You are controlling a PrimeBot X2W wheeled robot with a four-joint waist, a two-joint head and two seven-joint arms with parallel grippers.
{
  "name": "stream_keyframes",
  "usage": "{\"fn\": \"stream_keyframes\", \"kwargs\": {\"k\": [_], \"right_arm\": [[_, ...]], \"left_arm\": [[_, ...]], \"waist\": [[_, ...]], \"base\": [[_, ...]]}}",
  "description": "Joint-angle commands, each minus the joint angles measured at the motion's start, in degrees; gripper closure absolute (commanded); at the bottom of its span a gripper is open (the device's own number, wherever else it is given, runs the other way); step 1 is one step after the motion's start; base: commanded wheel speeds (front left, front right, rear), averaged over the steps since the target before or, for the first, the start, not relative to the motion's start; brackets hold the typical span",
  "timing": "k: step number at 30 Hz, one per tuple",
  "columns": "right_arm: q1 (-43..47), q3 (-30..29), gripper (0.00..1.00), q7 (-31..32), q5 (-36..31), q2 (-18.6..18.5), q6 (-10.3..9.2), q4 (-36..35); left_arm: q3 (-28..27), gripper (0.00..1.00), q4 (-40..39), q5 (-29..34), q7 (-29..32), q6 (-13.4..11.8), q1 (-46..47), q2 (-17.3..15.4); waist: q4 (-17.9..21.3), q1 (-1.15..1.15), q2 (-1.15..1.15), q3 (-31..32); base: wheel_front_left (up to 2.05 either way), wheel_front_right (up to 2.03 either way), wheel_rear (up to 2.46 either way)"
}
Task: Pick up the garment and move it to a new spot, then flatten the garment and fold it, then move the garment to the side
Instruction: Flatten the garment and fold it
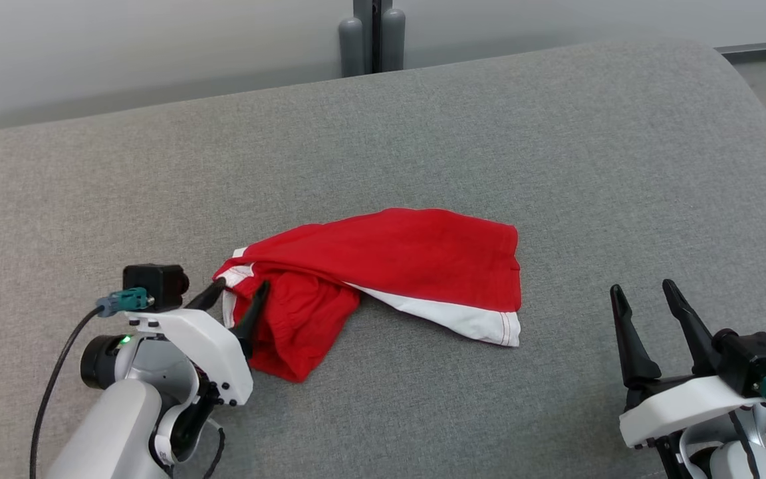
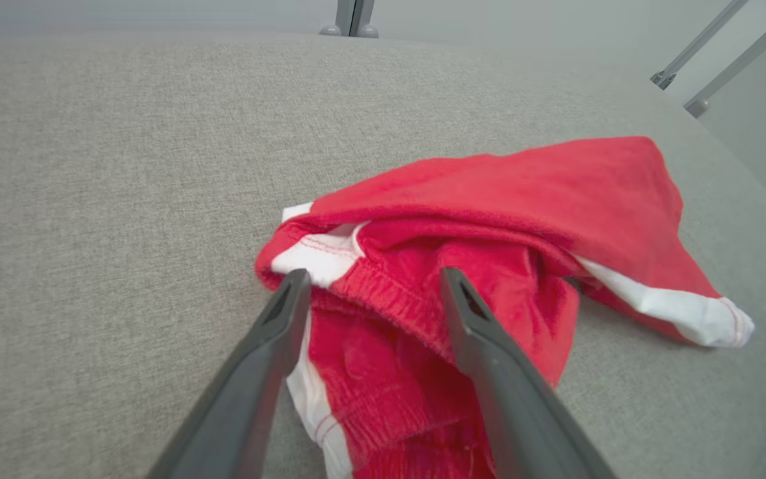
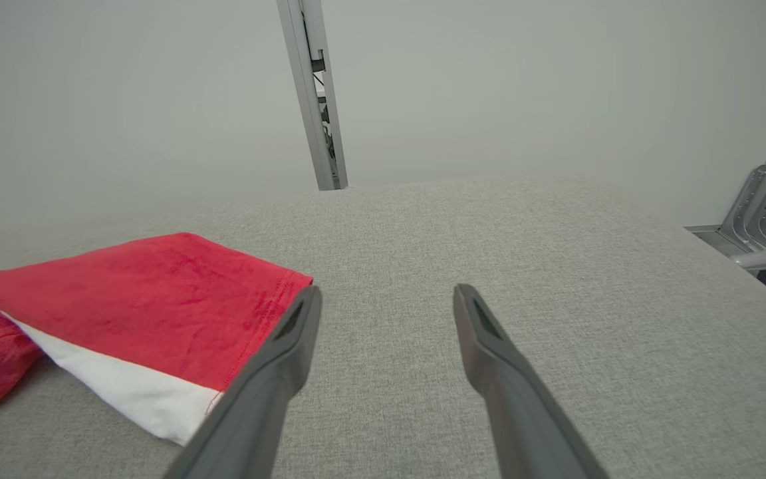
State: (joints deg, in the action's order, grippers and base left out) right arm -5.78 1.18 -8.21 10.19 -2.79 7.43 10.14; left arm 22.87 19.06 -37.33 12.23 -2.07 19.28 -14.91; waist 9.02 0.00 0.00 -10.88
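The garment is a pair of red shorts with white side stripes, lying crumpled on the grey cushioned surface. My left gripper is open at the garment's left end, its fingers straddling the bunched waistband and white trim. In the left wrist view the left gripper has red cloth between its spread fingers. My right gripper stands open to the right of the garment, apart from it. In the right wrist view the right gripper has bare cushion between its fingers, and the garment's hem lies to the left.
A grey metal post rises behind the cushion's far edge. The cushion curves down at its right side, where metal frame legs stand on the floor. A pale wall runs behind.
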Motion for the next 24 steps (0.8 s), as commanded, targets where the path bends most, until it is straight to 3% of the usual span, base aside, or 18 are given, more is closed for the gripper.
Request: {"fn": "stream_keyframes", "kwargs": {"k": [1, 12, 18, 19, 20, 21, 22, 24], "right_arm": [[-0.8, 0.0, 0.0, -0.6, 0.3, -0.3, 0.11, 0.1], [-1.7, 0.2, 0.0, -1.4, 0.9, -0.3, 0.11, 1.1], [-2.2, 0.6, 0.0, -1.7, 1.0, -0.3, 0.11, 1.3], [-2.3, 0.6, 0.0, -1.6, 1.0, -0.3, 0.11, 1.4], [-2.4, 0.6, 0.0, -1.7, 1.0, -0.3, 0.11, 1.4], [-2.5, 0.6, 0.0, -1.7, 1.0, -0.3, 0.11, 1.4], [-2.6, 0.6, 0.0, -1.8, 1.0, -0.3, 0.11, 1.5], [-2.7, 0.5, 0.0, -1.7, 1.0, -0.3, 0.11, 1.5]], "left_arm": [[-0.6, 0.0, 0.3, 0.3, -0.8, -0.2, 1.4, -0.5], [-1.0, 0.0, 4.5, -0.5, -0.1, -0.5, 2.8, -0.9], [0.3, 0.0, 6.6, -0.4, 1.2, 0.7, 3.8, -1.1], [0.4, 0.18, 6.8, -0.5, 1.3, 0.9, 4.0, -1.1], [0.5, 0.55, 7.0, -0.5, 1.2, 1.1, 4.1, -1.1], [0.6, 0.84, 7.1, -0.3, 1.0, 1.1, 4.2, -1.2], [0.7, 1.0, 7.3, -0.1, 0.8, 1.1, 4.4, -1.3], [0.8, 1.0, 7.6, 0.1, 0.5, 1.1, 4.8, -1.5]], "waist": [[0.3, 0.0, 0.0, -0.4], [0.8, 0.0, 0.0, -1.6], [0.8, 0.0, 0.0, -2.2], [0.8, 0.0, 0.0, -2.3], [0.8, 0.0, 0.0, -2.4], [0.9, 0.0, 0.0, -2.4], [0.9, 0.0, 0.0, -2.5], [0.8, 0.0, 0.0, -2.6]], "base": [[0.0, 0.0, 0.0], [0.0, 0.0, 0.0], [0.0, 0.0, 0.0], [0.0, 0.0, 0.0], [0.0, 0.0, 0.0], [0.0, 0.0, 0.0], [0.0, 0.0, 0.0], [0.0, 0.0, 0.0]]}}
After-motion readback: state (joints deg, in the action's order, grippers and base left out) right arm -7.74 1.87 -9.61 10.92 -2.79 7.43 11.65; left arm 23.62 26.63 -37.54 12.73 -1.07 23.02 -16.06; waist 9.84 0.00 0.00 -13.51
